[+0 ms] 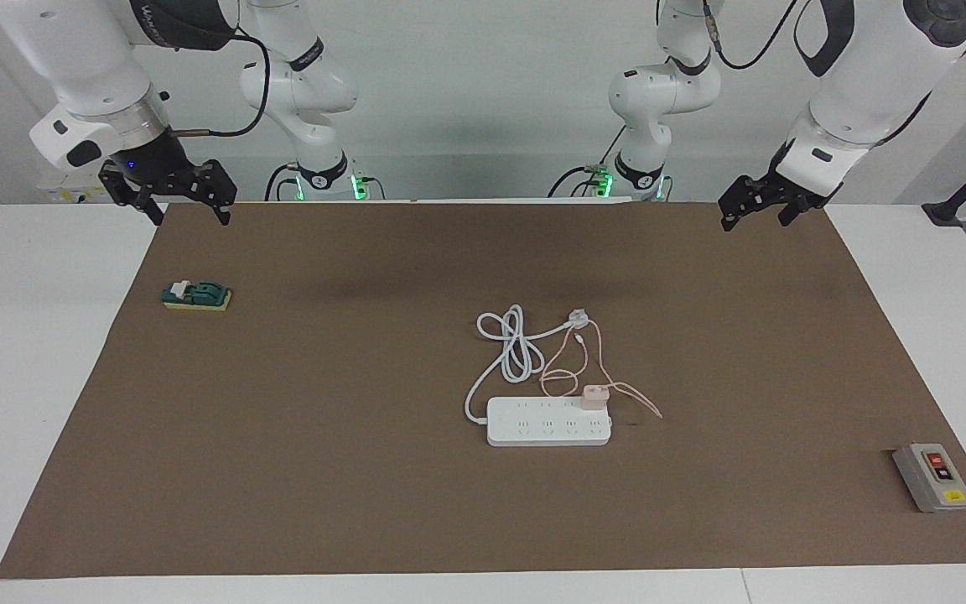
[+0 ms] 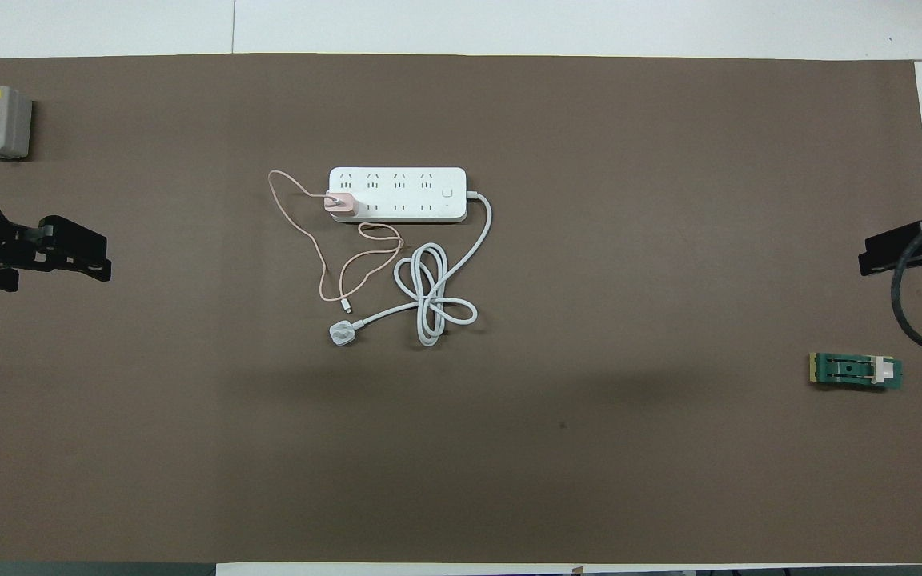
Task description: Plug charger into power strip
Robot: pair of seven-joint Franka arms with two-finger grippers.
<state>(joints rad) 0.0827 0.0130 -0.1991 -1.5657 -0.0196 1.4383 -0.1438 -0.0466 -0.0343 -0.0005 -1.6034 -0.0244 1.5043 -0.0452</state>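
Both sets of jaws stand apart and hold nothing. The left gripper (image 1: 758, 211) hangs over the mat's edge at the left arm's end of the bench (image 1: 47, 352), and the right gripper (image 1: 189, 200) hangs over the mat's edge at the right arm's end; both arms wait, well apart from the work.

Mid-bench, the charger (image 1: 594, 396) sits on the power strip (image 1: 548, 422), on the row nearer the robots at the end toward the left arm, and looks seated in a socket.

Risks, as I judge them: the prongs may be only part-way in, and a push from above could tip the cube or slide the unanchored strip. The thin pink cable (image 2: 325, 268) loops beside the strip's white cord (image 2: 429, 300) and three-pin plug (image 2: 342, 332); jaws coming down could snag either and drag the charger out.

Count: one charger, one strip, one three-pin plug, one grey button box (image 1: 933, 476), one green switch block (image 1: 196, 295), two grippers.
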